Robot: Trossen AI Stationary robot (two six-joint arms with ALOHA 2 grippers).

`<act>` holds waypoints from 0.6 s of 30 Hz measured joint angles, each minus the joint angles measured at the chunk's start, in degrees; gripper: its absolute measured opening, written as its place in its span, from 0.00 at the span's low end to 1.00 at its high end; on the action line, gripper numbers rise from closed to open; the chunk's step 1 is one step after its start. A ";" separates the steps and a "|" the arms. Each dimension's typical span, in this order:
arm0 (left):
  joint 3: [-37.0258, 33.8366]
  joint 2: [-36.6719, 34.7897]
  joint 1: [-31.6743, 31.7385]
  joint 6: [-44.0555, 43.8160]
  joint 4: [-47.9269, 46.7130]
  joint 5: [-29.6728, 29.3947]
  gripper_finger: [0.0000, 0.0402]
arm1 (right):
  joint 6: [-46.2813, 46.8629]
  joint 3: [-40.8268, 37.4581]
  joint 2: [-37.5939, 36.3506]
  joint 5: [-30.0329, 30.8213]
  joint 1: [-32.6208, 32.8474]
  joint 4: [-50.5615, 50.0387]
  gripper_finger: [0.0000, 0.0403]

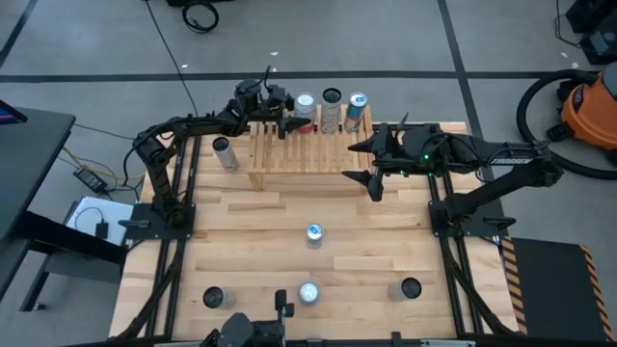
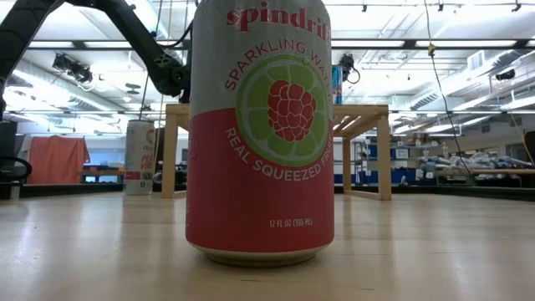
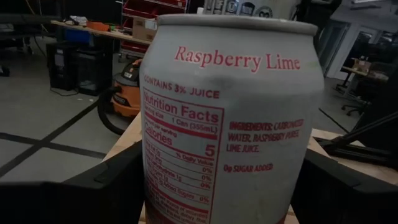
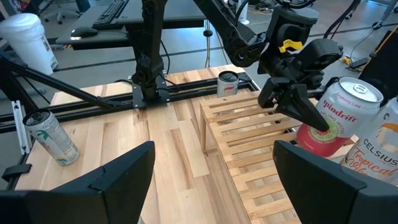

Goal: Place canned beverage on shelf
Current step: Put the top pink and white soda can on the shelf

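The shelf, a pale slatted wood rack, stands at the table's far middle. Three cans stand along its far edge. The leftmost is a white-and-red Spindrift can, and my left gripper is shut on it, reaching level from the table's left. Beside it stand a pale can and a blue-topped can. My right gripper hovers open above the shelf's right end, touching nothing. In the low view, a nearer can hides the held can. My left gripper pinches the Spindrift can's side wall between its two fingers, one finger on either side, about mid-height. The fingers come level from the table's left. The can stays upright, its base at the slats; whether it rests there cannot be told.
A can stands on the table left of the shelf. Another stands mid-table. Three more stand along the near edge; the middle one fills the low view. Black arm rails run along both sides.
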 joint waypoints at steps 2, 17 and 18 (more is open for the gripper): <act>0.00 0.00 0.00 -0.60 0.03 -0.06 0.79 | 0.00 0.00 0.02 0.00 0.00 0.00 0.84; -0.24 0.24 -1.80 -2.10 3.58 -3.99 0.79 | 0.00 0.00 0.02 0.01 0.00 0.00 0.84; -0.24 0.24 -1.84 -2.08 3.54 -4.12 0.79 | 0.00 0.00 0.02 0.02 0.00 0.00 0.84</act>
